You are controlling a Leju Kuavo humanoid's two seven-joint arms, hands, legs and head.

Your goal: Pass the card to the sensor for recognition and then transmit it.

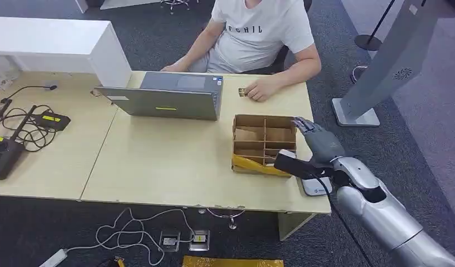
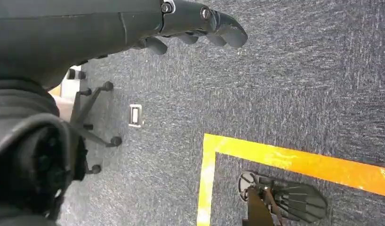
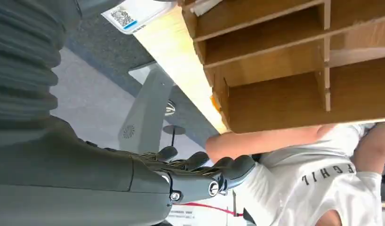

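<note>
My right hand hovers at the far right corner of a brown cardboard box with several compartments, fingers stretched out and holding nothing. In the right wrist view the same hand hangs beside the box, apart from it. A small white pad with a printed code lies on the table under my right forearm, and shows as the white pad near the box. The person's hand across the table rests beside a small card-like item. My left hand hangs over the carpet, holding nothing.
A grey laptop stands open on the wooden table in front of the seated person. Cables and black devices lie at the left. A grey kiosk stand rises right of the table. Yellow floor tape runs below my left hand.
</note>
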